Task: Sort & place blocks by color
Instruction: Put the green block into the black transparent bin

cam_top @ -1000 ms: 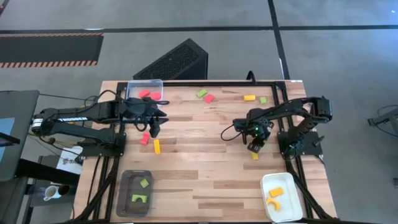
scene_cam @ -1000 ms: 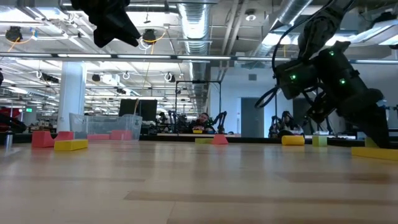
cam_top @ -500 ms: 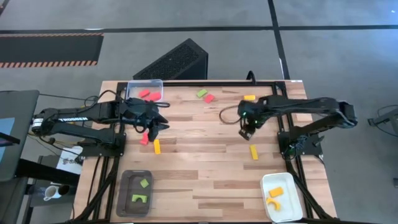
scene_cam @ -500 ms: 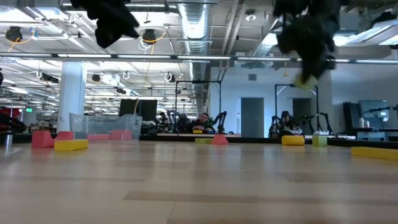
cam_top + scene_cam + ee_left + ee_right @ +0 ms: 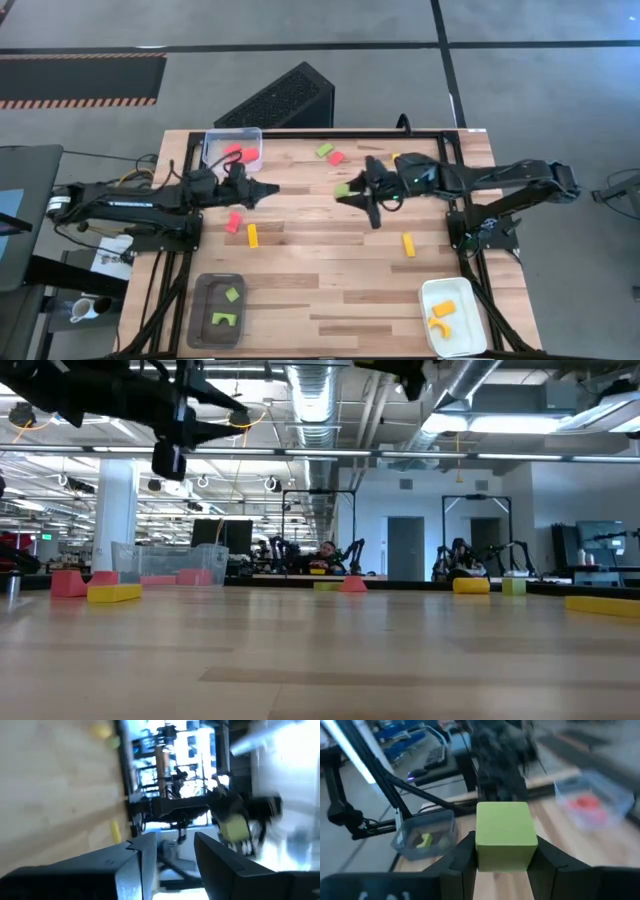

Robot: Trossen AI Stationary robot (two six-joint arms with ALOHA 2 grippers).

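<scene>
Above the table's middle, right gripper (image 5: 345, 191) clamps 1 green cube (image 5: 505, 836); left gripper (image 5: 270, 188) stands slightly parted, empty.

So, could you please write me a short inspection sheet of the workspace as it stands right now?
Surface: wooden slat table, level.
Job's things: red blocks in clear tray; green pieces in dark grey tray; orange pieces in white tray; loose red, yellow and green pieces on the boards.
Clutter: nothing seen.
Grippers: right gripper shut on light green cube, mid-table, raised; left gripper open, empty, near clear tray.
Cables: black cable looped by left arm.
Surroundings: black slatted box on floor behind table.
</scene>
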